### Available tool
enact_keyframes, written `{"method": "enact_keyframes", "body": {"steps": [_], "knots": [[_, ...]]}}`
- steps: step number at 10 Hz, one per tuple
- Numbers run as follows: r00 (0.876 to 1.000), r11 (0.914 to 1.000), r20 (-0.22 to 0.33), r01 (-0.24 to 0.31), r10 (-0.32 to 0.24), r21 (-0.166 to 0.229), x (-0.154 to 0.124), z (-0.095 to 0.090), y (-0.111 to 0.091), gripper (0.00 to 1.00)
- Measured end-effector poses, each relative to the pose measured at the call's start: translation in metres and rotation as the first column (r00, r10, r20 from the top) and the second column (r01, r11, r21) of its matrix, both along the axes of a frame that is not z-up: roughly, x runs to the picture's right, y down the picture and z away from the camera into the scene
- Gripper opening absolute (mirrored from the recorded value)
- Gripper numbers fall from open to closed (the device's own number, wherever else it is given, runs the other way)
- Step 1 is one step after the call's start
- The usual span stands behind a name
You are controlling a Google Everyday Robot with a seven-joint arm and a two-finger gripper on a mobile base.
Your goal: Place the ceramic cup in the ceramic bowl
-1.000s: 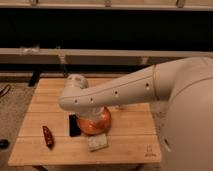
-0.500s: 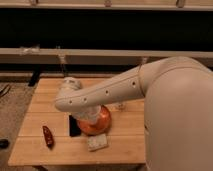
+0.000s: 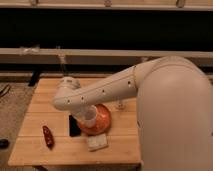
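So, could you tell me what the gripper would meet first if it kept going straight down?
The gripper, hidden under the arm, hangs over the ceramic cup, so probably the ceramic bowl beneath it; depth is unclear.

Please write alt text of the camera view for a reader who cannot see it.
A white robot arm reaches over a wooden table, its hand holding a ceramic cup over an orange-red ceramic bowl. Nearby lie a red object and a pale packet.

Claw (image 3: 86, 117) largely behind arm (image 3: 100, 92)
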State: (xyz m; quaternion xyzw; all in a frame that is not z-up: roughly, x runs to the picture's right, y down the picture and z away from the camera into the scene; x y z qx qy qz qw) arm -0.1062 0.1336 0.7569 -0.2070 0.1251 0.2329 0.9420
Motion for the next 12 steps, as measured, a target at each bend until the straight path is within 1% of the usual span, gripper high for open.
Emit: {"method": "enact_keyframes", "body": {"steps": [1,3,4,5,6,7,8,9,10,11,12], "knots": [[1.000,0.9998,0.000,-0.011,0.011,0.016,0.000,-0.001,-0.007,0.80],[0.997,0.9958,0.031,-0.066,0.064,0.063,-0.002,-0.010,-0.033,0.80],[0.994,0.9925,0.053,-0.098,0.095,0.072,-0.003,-0.015,-0.043,0.80],[0.989,0.9883,0.073,-0.136,0.131,0.070,-0.001,-0.021,-0.052,0.80],[0.983,0.9840,0.091,-0.165,0.159,0.066,0.001,-0.025,-0.060,0.80],[0.974,0.9773,0.111,-0.206,0.199,0.051,0.007,-0.029,-0.068,0.80],[0.966,0.9720,0.123,-0.232,0.226,0.035,0.013,-0.032,-0.074,0.80],[0.958,0.9664,0.129,-0.257,0.255,0.000,0.020,-0.032,-0.076,0.80],[0.955,0.9633,0.126,-0.268,0.268,-0.019,0.026,-0.032,-0.076,0.80],[0.953,0.9618,0.128,-0.272,0.274,-0.027,0.027,-0.032,-0.077,0.80],[0.953,0.9621,0.130,-0.271,0.273,-0.029,0.025,-0.033,-0.077,0.80]]}}
